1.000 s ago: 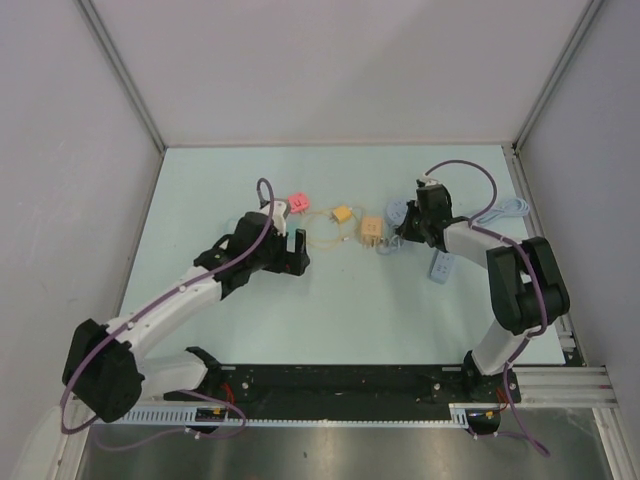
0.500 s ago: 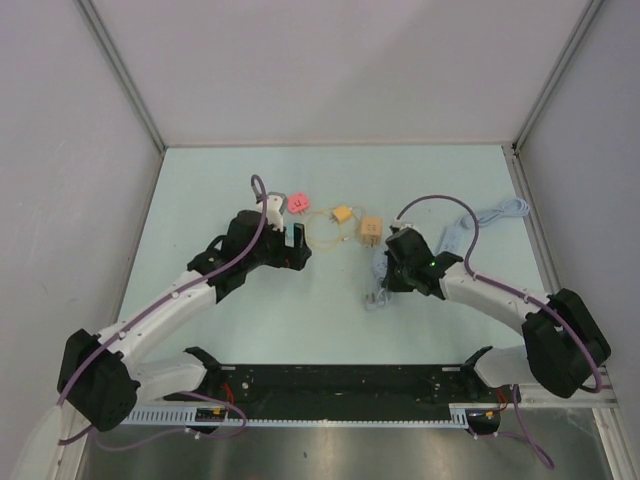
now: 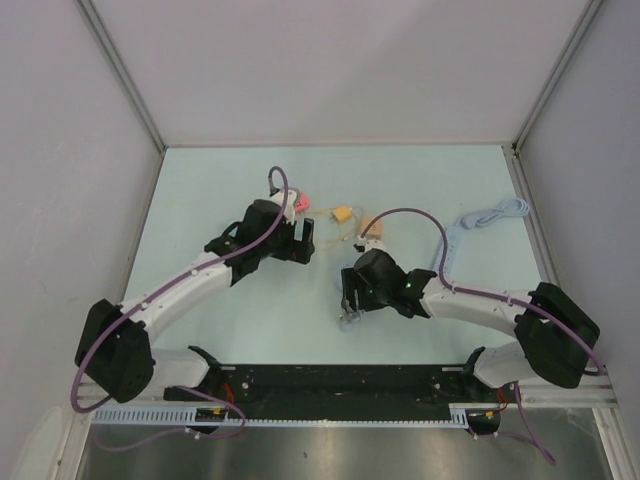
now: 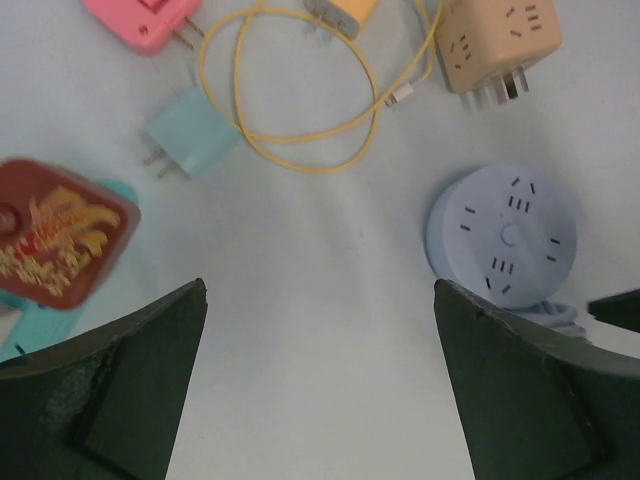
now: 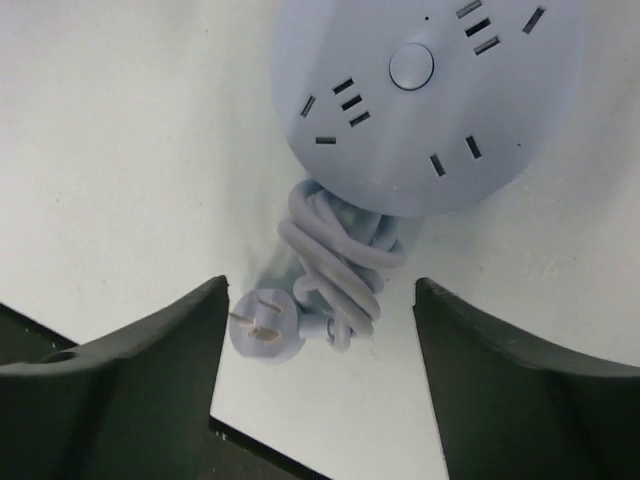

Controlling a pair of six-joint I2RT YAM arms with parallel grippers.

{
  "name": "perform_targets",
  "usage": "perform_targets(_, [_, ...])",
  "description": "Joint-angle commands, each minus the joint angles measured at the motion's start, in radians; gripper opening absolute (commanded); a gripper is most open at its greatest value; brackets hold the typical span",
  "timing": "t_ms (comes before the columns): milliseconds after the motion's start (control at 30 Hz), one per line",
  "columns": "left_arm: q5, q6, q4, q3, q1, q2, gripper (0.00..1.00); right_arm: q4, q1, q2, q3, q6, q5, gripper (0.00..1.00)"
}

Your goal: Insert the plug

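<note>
Nearest the bases, the right gripper [image 5: 320,300] hangs released over the pale blue round plastic socket hub [image 5: 430,100], its jaws spread to either side of the hub's bundled grey-blue cord [image 5: 340,265] and gripping nothing. The cord's own flat-pin plug [image 5: 265,330] lies loose just beside the left finger. Closing here would likely catch the cord loops and drag the light hub across the white table [image 4: 320,230], turning its slots away from any incoming plug.

Farther out, the left gripper [image 4: 320,300] is also spread wide and empty, looking down on bare table. Beyond it lie a small pale blue square charger [image 4: 195,132] with two pins, a pink plastic plug [image 4: 145,18], a thin looped yellow cable [image 4: 300,135] and a tan cube adapter [image 4: 500,40]. Which of these is the plug meant, I cannot tell. The charger touches the yellow loop, so lifting it could snag the cable, and a skewed grasp would leave the pins missing the narrow slots.

A dark red lid [image 4: 55,240] carries gold lettering, too blurred to read; no brand is legible elsewhere
</note>
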Motion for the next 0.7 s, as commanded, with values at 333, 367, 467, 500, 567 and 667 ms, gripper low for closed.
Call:
perform_targets(333, [0.014, 0.507, -0.154, 0.469, 0.127, 0.476, 0.98, -0.178, -0.184, -0.342, 0.018, -0.169, 0.1, 1.0])
perform_targets(367, [0.023, 0.543, -0.168, 0.481, 0.137, 0.498, 0.97, -0.193, -0.201, -0.355, 0.018, -0.179, 0.098, 1.0])
perform_targets(467, [0.067, 0.606, -0.192, 0.506, 0.167, 0.556, 0.96, -0.206, -0.254, -0.384, 0.018, -0.202, 0.078, 1.0])
perform_targets(500, [0.084, 0.619, -0.205, 0.526, 0.175, 0.568, 0.96, -0.207, -0.264, -0.387, 0.018, -0.209, 0.066, 1.0])
perform_targets(567, [0.084, 0.665, -0.225, 0.538, 0.189, 0.602, 0.96, -0.207, -0.288, -0.396, 0.018, -0.216, 0.055, 1.0])
perform_targets(667, [0.083, 0.722, -0.205, 0.541, 0.2, 0.637, 0.93, -0.201, -0.304, -0.398, 0.015, -0.227, 0.042, 1.0])
